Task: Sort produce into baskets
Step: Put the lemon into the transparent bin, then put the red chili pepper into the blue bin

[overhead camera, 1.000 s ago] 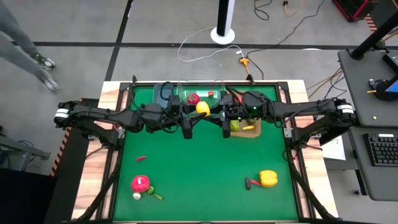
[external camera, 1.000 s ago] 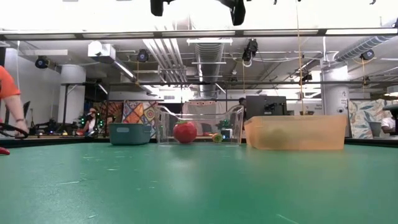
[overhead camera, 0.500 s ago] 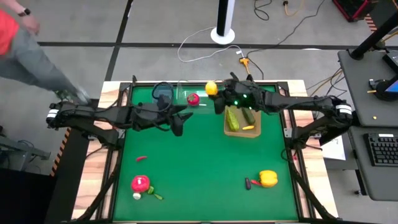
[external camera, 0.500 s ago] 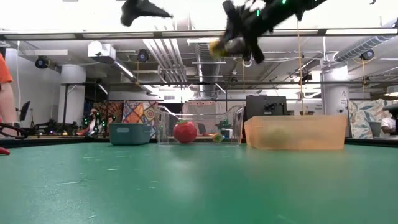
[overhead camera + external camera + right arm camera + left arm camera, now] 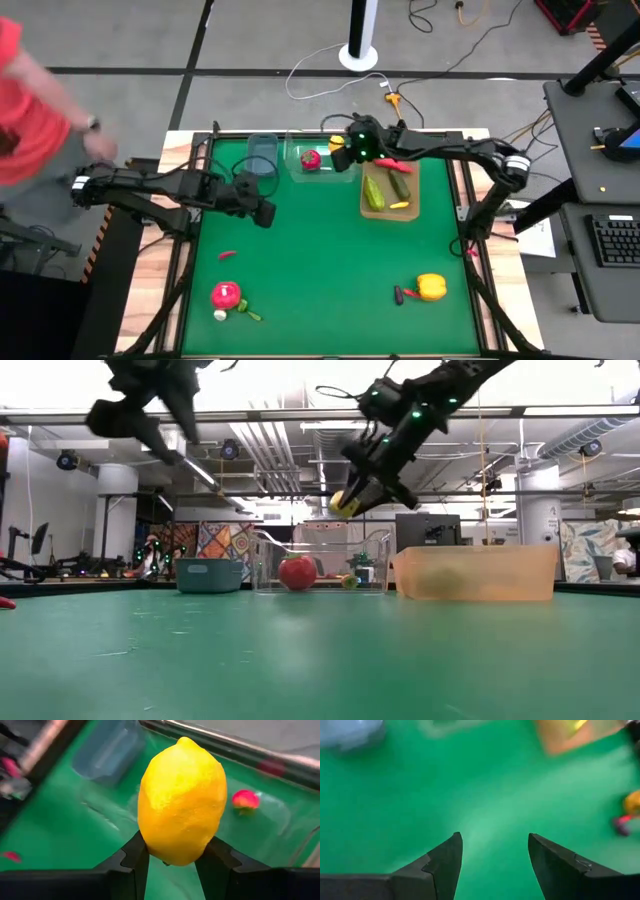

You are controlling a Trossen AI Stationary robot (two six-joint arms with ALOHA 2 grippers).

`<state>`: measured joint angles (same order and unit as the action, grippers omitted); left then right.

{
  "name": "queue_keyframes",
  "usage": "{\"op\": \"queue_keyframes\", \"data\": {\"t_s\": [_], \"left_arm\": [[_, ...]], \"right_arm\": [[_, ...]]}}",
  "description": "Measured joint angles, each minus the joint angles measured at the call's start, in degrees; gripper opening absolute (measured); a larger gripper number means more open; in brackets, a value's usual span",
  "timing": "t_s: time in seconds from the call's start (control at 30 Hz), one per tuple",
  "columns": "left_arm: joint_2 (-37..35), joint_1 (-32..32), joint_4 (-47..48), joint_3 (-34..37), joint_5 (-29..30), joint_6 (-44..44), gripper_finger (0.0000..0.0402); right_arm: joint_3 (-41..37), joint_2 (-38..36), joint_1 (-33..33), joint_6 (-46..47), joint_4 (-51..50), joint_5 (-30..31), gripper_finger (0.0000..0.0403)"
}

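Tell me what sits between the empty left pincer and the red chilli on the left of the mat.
Nothing: in the high view only bare green mat lies between the open left pincer and the red chilli.

lemon (image 5: 343,504) gripped above clear tub (image 5: 322,563) — midair

Three containers stand along the far edge of the table: one small blue-grey bin (image 5: 262,150), one clear tub (image 5: 322,172) and one flat tan tray (image 5: 391,213). I count one red round fruit (image 5: 311,159) in the tub, two green cucumbers (image 5: 374,192) plus what looks like one small yellow bit and one red piece in the tray, though that part is partly covered. There is one lemon (image 5: 181,802), and on the open mat one yellow pepper (image 5: 431,287), two red chillies (image 5: 227,255) and one round red piece (image 5: 226,295) with a couple of tiny bits beside it.
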<state>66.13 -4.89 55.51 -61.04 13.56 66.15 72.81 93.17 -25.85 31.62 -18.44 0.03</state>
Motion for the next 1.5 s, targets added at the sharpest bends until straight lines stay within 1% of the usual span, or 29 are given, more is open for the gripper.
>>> {"op": "queue_keyframes", "data": {"t_s": [0.13,0.2,0.3,0.43,0.57,0.67,0.83,0.93,1.07,1.2,1.3,1.43,1.5], "left_arm": [[2.1,0.0,4.4,0.0,-4.8,2.9,0.0207],[3.3,0.0,6.0,0.0,-6.7,4.2,0.0207],[5.3,0.0,8.3,0.0,-8.7,5.6,0.0207],[8.7,0.0,12.2,0.0,-9.5,5.1,0.0208],[12.4,0.0,17.3,0.1,-10.6,-1.5,0.0216],[14.6,-0.1,19.6,0.1,-11.9,-9.0,0.0224],[16.2,-1.2,19.6,0.6,-13.3,-24.3,0.0228],[15.6,-1.7,19.6,2.1,-15.7,-28.6,0.0225],[13.0,-2.2,20.0,6.7,-20.1,-27.9,0.0219],[10.3,-3.4,19.4,11.9,-20.7,-26.0,0.0212],[8.9,-3.9,16.7,15.1,-20.8,-24.1,0.0207],[8.2,-4.4,11.8,17.9,-25.1,-20.1,0.0203],[8.1,-5.3,9.4,18.6,-25.3,-18.5,0.0203]], "right_arm": [[9.4,5.3,-0.4,-3.6,-11.9,3.2,0.0126],[13.6,7.5,-0.5,-4.9,-17.0,4.9,0.0133],[17.8,9.6,-0.6,-6.7,-21.6,5.6,0.0158],[19.7,10.4,-0.5,-6.8,-22.7,5.5,0.0206],[19.8,10.4,-0.8,-6.8,-24.4,5.4,0.0244],[19.8,10.3,-0.8,-7.2,-26.1,5.4,0.0265],[19.8,10.0,-0.8,-8.5,-29.1,3.8,0.0287],[19.8,9.6,-0.6,-8.8,-31.1,2.8,0.0296],[19.8,8.9,-0.3,-9.0,-32.7,2.5,0.0303],[19.8,8.1,-0.1,-9.2,-32.7,2.5,0.0303],[19.8,7.6,-0.1,-9.2,-32.6,2.5,0.03],[19.8,7.2,-0.1,-9.2,-32.5,2.5,0.0302],[19.7,7.0,-0.2,-9.2,-32.5,2.6,0.0305]]}}
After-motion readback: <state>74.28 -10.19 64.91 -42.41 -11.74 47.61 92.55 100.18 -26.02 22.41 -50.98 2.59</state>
